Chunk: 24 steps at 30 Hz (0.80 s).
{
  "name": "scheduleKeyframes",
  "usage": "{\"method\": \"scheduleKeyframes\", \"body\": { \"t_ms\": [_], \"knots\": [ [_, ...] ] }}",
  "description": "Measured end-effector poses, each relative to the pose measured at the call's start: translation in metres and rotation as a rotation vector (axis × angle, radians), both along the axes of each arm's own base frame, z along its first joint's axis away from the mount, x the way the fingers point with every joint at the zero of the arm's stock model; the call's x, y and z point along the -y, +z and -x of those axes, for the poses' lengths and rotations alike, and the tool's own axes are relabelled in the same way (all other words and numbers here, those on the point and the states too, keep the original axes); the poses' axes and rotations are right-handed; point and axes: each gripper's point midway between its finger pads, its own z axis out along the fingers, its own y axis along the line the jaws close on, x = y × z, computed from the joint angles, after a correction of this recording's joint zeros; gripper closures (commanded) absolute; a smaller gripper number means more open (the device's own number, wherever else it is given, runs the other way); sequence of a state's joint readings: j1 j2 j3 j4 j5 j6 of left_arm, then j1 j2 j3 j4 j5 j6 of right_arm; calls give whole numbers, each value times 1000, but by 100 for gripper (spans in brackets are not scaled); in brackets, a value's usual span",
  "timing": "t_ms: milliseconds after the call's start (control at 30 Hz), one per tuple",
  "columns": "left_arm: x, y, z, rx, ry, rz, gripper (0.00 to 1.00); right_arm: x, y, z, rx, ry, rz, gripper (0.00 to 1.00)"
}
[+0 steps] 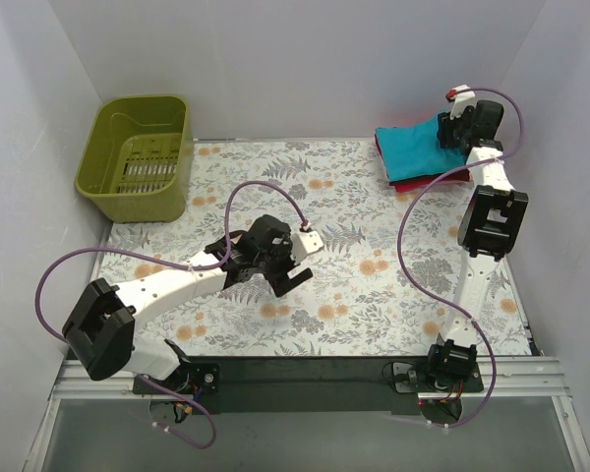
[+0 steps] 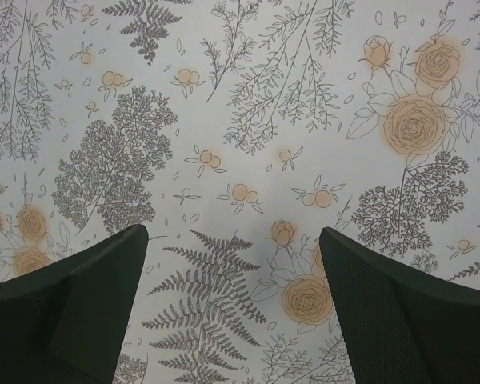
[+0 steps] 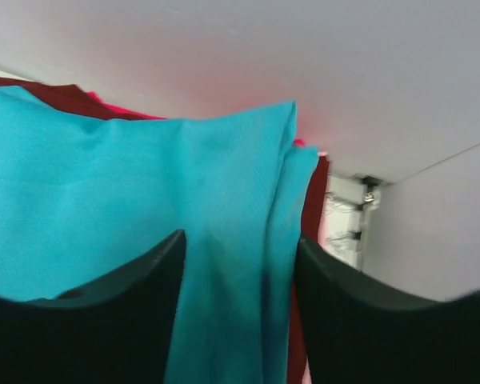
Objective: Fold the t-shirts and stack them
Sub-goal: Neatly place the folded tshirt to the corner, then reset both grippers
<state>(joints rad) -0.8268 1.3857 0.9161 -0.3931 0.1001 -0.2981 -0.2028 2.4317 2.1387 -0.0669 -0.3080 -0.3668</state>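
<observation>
1. Basket: olive plastic, far-left corner of table, partly off its edge.
2. Left gripper: above mid-table, slightly left of centre. Jaws wide apart, nothing between them; wrist view shows only floral cover between the fingers.
3. T-shirts: folded stack, far-right corner. Teal shirt on top, dark red shirt under it.
4. Right gripper: at stack's right end. Jaws partly apart, teal cloth in the gap; whether it's gripped can't be told.

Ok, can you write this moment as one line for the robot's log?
left gripper: open, above floral tablecloth | right gripper: open, astride teal t-shirt edge | teal t-shirt: folded, atop red t-shirts, far right corner
</observation>
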Motion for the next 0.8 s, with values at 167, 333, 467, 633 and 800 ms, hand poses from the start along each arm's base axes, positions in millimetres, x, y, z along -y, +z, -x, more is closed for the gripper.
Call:
{"method": "scheduleKeyframes", "body": {
  "t_ms": [167,333,467,633,800],
  "knots": [
    [-6,4,-9,-24,31,19,11,13,10,-6,50,-37,42,13],
    [-9,12,-23,-32,74,52,11,22,18,-7,69,-70,65,8],
    [-15,20,-30,-64,122,80,8,19,39,6,75,-74,50,2],
    [-17,40,-53,-118,234,134,5,5,103,34,109,-62,10,2],
    [-27,47,-72,-184,368,170,3,-21,167,93,118,-25,-51,2]
  ]
}}
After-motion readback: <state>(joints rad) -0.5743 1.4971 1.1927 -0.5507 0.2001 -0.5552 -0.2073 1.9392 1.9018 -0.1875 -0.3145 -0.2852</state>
